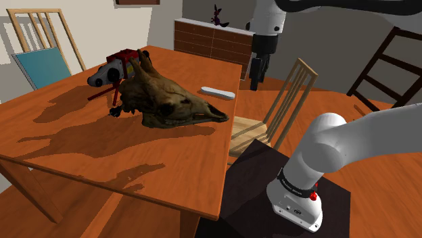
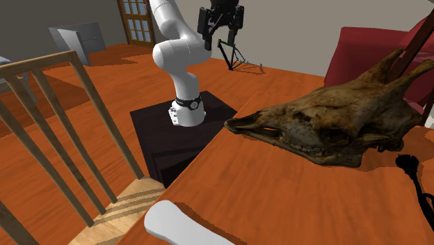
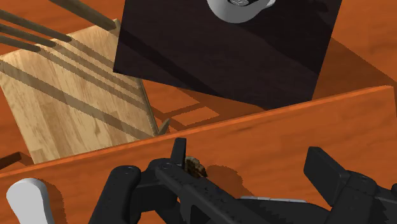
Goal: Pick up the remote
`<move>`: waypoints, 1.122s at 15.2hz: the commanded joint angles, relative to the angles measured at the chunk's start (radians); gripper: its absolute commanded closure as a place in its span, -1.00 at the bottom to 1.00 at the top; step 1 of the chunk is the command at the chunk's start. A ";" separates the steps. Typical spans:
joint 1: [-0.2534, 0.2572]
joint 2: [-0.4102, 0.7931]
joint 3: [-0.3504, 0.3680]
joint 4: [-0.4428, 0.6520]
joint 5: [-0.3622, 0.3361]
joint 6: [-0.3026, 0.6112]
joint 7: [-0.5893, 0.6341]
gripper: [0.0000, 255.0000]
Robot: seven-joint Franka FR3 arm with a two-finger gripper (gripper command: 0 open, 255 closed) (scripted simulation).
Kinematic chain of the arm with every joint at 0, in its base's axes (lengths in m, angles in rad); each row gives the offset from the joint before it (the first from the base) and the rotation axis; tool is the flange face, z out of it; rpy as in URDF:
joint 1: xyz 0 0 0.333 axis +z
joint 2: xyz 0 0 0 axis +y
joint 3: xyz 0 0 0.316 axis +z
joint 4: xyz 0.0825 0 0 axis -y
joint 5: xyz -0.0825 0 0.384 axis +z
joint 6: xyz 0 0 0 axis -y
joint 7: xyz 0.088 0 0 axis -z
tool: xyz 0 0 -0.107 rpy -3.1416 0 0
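The remote [image 1: 218,93] is a flat white bar lying near the table's edge on the shoulder view's right, just beyond the snout of a brown animal skull [image 1: 172,100]. My black gripper [image 1: 255,80] hangs high in the air above the table near that edge, off to the side of the remote and well clear of it. In the second exterior view the remote [image 2: 184,226] lies in the foreground and the gripper [image 2: 222,36] is far behind, fingers spread. In the wrist view the open gripper [image 3: 226,191] has nothing between its fingers, and the remote [image 3: 25,200] lies beside the left finger [image 3: 118,197].
The orange wooden table [image 1: 101,145] also carries a red and white device on a small tripod [image 1: 111,71] behind the skull. A light wooden chair [image 1: 270,118] stands between table and dark stand [image 2: 174,136]. A dresser [image 1: 213,40] stands at the back.
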 commanded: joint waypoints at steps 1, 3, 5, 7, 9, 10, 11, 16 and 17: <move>0.000 0.000 0.000 0.000 0.000 0.000 0.000 -1.00; -0.008 0.034 -0.032 -0.014 -0.028 0.057 -0.044 -1.00; -0.016 0.074 -0.064 -0.023 -0.054 0.116 -0.086 -1.00; -0.023 0.120 -0.096 -0.026 -0.077 0.174 -0.127 -1.00; -0.030 0.171 -0.127 -0.024 -0.097 0.232 -0.168 -1.00; -0.033 0.198 -0.142 -0.020 -0.105 0.261 -0.188 -1.00; -0.035 0.226 -0.158 -0.015 -0.113 0.290 -0.208 -1.00; -0.043 0.382 -0.230 0.032 -0.132 0.425 -0.310 -1.00; -0.043 0.415 -0.244 0.045 -0.132 0.451 -0.331 -1.00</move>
